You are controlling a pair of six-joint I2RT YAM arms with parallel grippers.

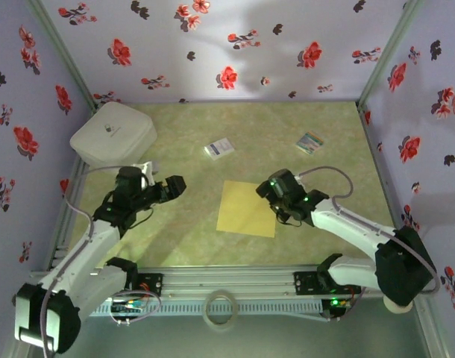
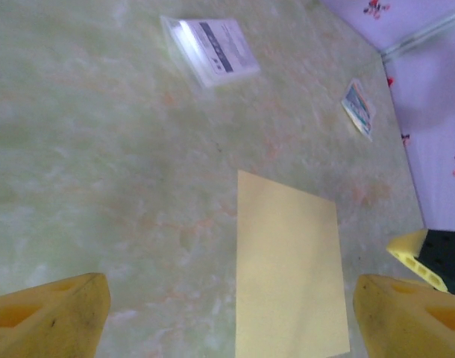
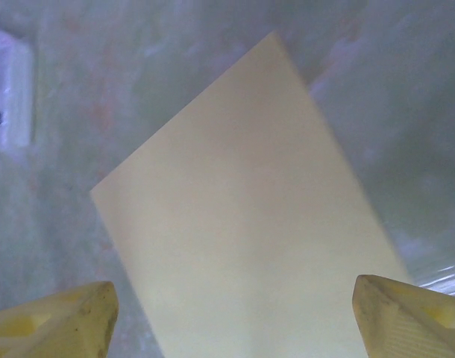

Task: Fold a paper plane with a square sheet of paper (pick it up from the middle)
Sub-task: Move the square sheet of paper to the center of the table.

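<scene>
Green counter [image 1: 183,224]; square sheet of paper [image 1: 248,208] flat; left hand [image 1: 174,186], right hand [image 1: 266,188] spread wide, empty. Risk: pinching flat sheet crumples it.

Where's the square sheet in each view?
Top external: square sheet of paper flat, frame centre.
Left wrist: sheet lower centre-right, cut by bottom edge.
Right wrist: sheet centre, running off bottom.
Shared landmark (top, left wrist): white card with blue print, beyond the sheet.

A: What's surrounding me?
B: You're looking at lilac walls [image 1: 19,89] bearing red flowers, closing in three sides of a green marbled table [image 1: 190,246]; soft shadows are lying on the back wall [image 1: 212,45].
</scene>
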